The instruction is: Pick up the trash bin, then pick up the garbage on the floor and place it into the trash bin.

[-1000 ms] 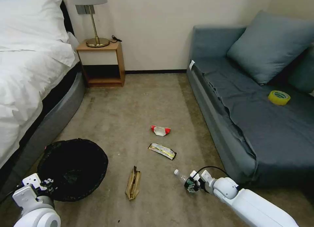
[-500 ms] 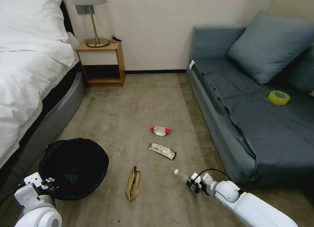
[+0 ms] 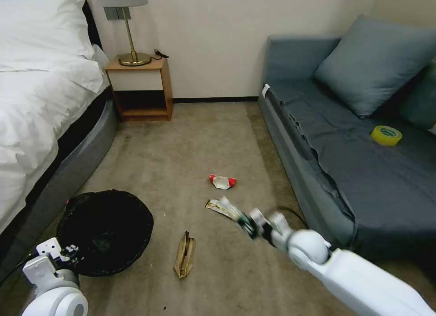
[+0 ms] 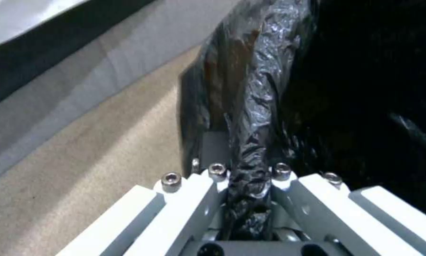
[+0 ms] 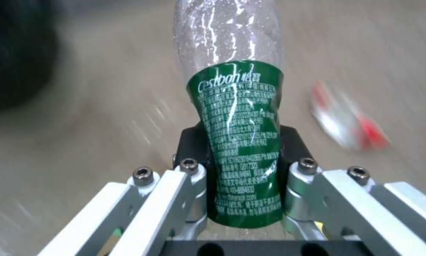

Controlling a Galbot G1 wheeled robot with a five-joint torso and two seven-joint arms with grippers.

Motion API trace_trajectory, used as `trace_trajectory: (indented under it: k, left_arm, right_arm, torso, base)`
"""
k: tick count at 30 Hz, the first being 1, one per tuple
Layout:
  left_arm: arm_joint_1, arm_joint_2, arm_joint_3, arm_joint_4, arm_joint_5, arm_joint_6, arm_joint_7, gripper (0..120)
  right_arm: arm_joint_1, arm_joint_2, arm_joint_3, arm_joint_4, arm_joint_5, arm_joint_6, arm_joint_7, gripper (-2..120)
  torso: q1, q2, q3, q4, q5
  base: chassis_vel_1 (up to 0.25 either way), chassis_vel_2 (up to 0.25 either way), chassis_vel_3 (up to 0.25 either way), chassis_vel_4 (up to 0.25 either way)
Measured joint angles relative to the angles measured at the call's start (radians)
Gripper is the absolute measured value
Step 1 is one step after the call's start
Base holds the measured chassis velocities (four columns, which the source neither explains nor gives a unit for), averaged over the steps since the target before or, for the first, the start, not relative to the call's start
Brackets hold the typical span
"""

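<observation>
Right gripper (image 3: 247, 225) is pinched on the clear bottle (image 5: 232, 106), its metal fingers (image 5: 194, 185) pressing the glossy green label so the thin plastic caves in at the waist. From the wrist camera the upper part of the bottle looks crinkled and see-through, with white glints along its round body. In the head view the bottle (image 3: 232, 211) is held off the carpet, pointing away from the arm, with the flat dark-and-gold wrapper (image 3: 217, 206) on the floor just past it.

Left gripper (image 3: 68, 254) sits low at the near edge of the trash bin (image 3: 106, 232), a low round tub lined with a crinkly black bag. Its white fingers (image 4: 208, 188) are clamped on a bunched fold of that shiny black plastic at the bin's rim (image 4: 251, 117).

On the short beige carpet (image 3: 181, 147) lie the other bits of litter: the crumpled brown paper bag (image 3: 184, 256), narrow and creased, between the bin and the right arm; and the crushed red-and-white packet (image 3: 222, 181), small and lumpy, farther out toward the wall. That packet also shows beside the bottle in the right wrist view (image 5: 348, 121).

A white-sheeted bed (image 3: 41, 107) runs along the left, a wooden nightstand (image 3: 141, 88) with a brass lamp (image 3: 129, 29) stands by the wall, and a grey-blue sofa (image 3: 345, 170) holds a soft cushion (image 3: 377, 61) and a yellow tape roll (image 3: 386, 135).
</observation>
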Motion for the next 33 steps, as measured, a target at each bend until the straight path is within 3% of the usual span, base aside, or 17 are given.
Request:
trace_trajectory:
  k: [2,3,5,6,7,9,10,22,33]
  left_arm:
    - [0.0,0.0,0.0,0.0,0.0,0.0,0.0,1]
    - [0.0,-0.008,0.031,-0.007,0.021,0.003,-0.003,1]
    - [0.0,-0.008,0.031,-0.007,0.021,0.003,-0.003,1]
    - [-0.001,-0.012,0.04,-0.01,0.027,0.004,-0.005,1]
    - [-0.001,-0.012,0.04,-0.01,0.027,0.004,-0.005,1]
    - [-0.001,-0.019,0.054,-0.019,0.038,0.007,-0.009,1]
    - [0.001,-0.021,0.058,-0.023,0.04,0.009,-0.011,1]
    - [0.014,-0.038,0.071,-0.058,0.053,0.01,-0.012,1]
    - [0.023,-0.04,0.076,-0.066,0.057,0.007,-0.013,1]
  right_arm:
    - [0.0,0.0,0.0,0.0,0.0,0.0,0.0,19]
    - [0.153,0.134,-0.184,0.062,0.145,-0.023,0.17,19]
    - [0.153,0.134,-0.184,0.062,0.145,-0.023,0.17,19]
    - [0.2,0.222,-0.258,0.06,0.179,-0.026,0.229,19]
    - [0.2,0.222,-0.258,0.06,0.179,-0.026,0.229,19]
    - [0.265,0.375,-0.381,0.011,0.2,-0.018,0.303,19]
    - [0.284,0.409,-0.421,-0.013,0.201,-0.012,0.32,19]
    - [0.332,0.486,-0.544,-0.124,0.176,0.0,0.34,19]
    - [0.333,0.483,-0.533,-0.121,0.159,-0.005,0.35,56]
  torso:
    - [0.0,0.0,0.0,0.0,0.0]
    - [0.0,0.0,0.0,0.0,-0.0003]
    - [0.0,0.0,0.0,0.0,-0.0003]
    - [0.0,0.0,0.0,-0.0003,-0.0012]
    - [0.0,0.0,0.0,-0.0003,-0.0012]
    - [0.0,0.0,0.0,0.0004,-0.0009]
    - [0.0,0.0,0.0,0.0003,-0.001]
    - [0.0,0.0,0.0,-0.0003,-0.0006]
    - [0.0,0.0,0.0,-0.0003,-0.0004]
  base:
    - [0.0,0.0,0.0,0.0]
    - [0.0,0.0,0.0,0.0]
    - [0.0,0.0,0.0,0.0]
    - [0.0,0.0,0.0,0.0]
    - [0.0,0.0,0.0,0.0]
    - [0.0,0.0,0.0,0.0]
    - [0.0,0.0,0.0,0.0]
    - [0.0,0.0,0.0,0.0]
    - [0.0,0.0,0.0,0.0]
